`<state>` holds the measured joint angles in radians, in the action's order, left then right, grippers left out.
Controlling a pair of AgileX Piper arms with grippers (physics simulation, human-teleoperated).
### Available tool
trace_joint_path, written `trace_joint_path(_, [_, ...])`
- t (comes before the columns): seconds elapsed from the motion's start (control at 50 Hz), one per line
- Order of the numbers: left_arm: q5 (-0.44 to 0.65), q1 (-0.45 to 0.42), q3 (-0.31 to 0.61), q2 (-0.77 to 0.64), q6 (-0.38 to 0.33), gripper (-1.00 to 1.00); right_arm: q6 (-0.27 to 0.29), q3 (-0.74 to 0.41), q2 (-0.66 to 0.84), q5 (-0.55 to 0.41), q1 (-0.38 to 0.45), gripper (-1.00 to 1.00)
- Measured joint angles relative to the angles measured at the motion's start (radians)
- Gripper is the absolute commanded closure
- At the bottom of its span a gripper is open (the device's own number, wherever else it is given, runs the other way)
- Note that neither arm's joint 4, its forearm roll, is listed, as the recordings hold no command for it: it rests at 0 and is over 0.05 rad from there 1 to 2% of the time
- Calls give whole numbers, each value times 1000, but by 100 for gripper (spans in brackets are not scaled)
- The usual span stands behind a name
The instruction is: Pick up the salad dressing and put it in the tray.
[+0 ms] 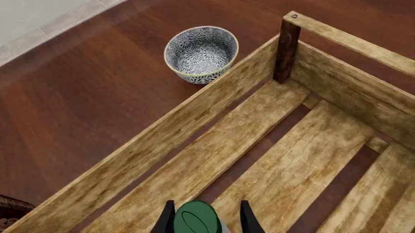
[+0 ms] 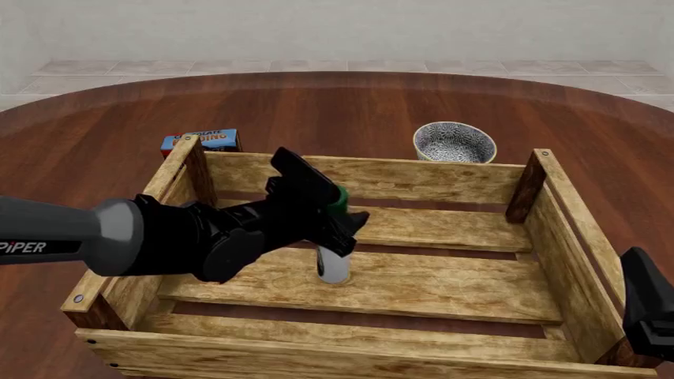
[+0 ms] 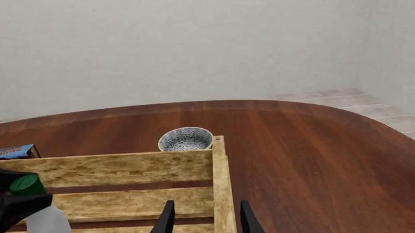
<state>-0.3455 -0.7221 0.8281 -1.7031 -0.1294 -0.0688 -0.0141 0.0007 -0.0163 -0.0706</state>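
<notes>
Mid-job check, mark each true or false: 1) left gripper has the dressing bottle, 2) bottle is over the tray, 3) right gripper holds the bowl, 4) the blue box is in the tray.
1) True: the left gripper is shut on the salad dressing.
2) True: it is inside the tray walls.
3) False: the right gripper is open with nothing between its fingers; the bowl sits beyond the tray.
4) False: the blue box lies outside, behind the far left corner.

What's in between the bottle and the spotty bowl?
The tray's far wall stands between the salad dressing and the bowl, clearest in the front view.
</notes>
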Motion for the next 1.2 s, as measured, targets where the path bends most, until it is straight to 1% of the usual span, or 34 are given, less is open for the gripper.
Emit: trace_joint_path(1.2, [7,8,-9,28,-32,-100,-3,4,0,6,1,-100])
